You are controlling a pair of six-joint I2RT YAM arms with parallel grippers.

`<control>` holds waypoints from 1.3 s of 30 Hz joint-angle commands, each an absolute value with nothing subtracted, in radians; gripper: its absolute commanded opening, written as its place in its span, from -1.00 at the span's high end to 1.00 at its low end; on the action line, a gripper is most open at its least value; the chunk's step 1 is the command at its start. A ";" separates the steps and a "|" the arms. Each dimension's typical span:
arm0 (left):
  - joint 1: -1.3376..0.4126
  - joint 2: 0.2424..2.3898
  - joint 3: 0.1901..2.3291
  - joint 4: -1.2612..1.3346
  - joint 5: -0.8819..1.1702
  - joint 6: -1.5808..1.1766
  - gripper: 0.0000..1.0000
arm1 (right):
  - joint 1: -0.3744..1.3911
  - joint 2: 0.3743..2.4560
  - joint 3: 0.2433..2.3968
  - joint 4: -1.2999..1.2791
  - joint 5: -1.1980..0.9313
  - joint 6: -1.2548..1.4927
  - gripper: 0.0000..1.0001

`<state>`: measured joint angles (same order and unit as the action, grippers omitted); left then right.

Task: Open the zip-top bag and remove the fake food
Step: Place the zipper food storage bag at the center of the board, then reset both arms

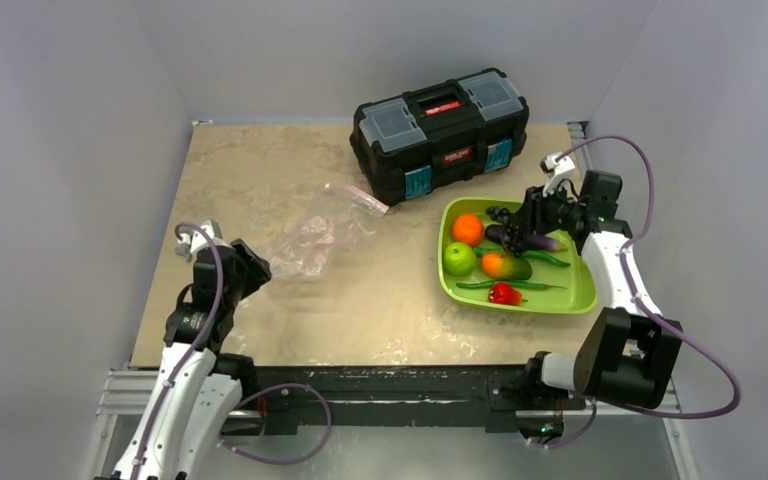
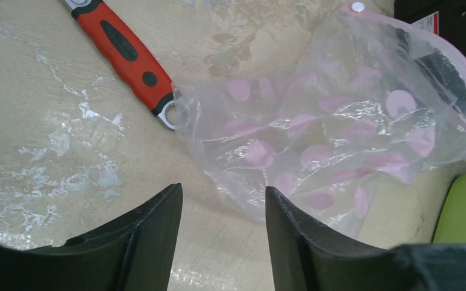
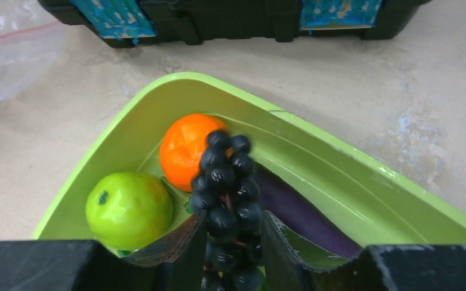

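Note:
The zip-top bag (image 1: 315, 235) lies crumpled and flat on the table, clear with pink dots (image 2: 340, 139); nothing shows inside it. My left gripper (image 1: 248, 265) is open just short of the bag's near edge, its jaws (image 2: 221, 191) holding nothing. The fake food sits in a green tray (image 1: 575, 295): orange (image 1: 467, 229), green apple (image 1: 458, 259), mango (image 1: 503, 265), red pepper (image 1: 504, 294), green beans (image 1: 520, 285), eggplant (image 3: 303, 215). My right gripper (image 3: 233, 215) is low over the tray's far side, jaws apart on either side of the dark grapes (image 3: 227, 176), which are in the air above the eggplant.
A black toolbox (image 1: 440, 130) stands at the back of the table, just beyond the tray and the bag. A red-handled wrench (image 2: 124, 51) lies on the table touching the bag's left edge. Grey walls enclose the table on three sides.

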<state>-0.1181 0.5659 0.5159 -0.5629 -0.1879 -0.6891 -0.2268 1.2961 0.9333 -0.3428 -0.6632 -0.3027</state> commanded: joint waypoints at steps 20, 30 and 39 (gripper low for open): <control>-0.110 0.546 0.800 -0.558 0.492 -0.366 -0.85 | -0.275 0.966 0.935 -0.333 -0.777 -0.365 -0.69; -0.111 0.544 0.899 -0.513 0.592 -0.414 -0.99 | -0.290 0.929 1.032 -0.242 -0.817 0.040 -0.98; -0.111 0.500 0.807 -0.517 0.473 -0.310 -1.00 | -0.295 0.866 0.915 -0.200 -0.935 -0.082 -0.98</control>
<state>-0.1181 0.5117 0.8570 -0.5358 0.5320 -0.3977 -0.2893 0.9070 0.9779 -0.2607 -0.8028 -0.0448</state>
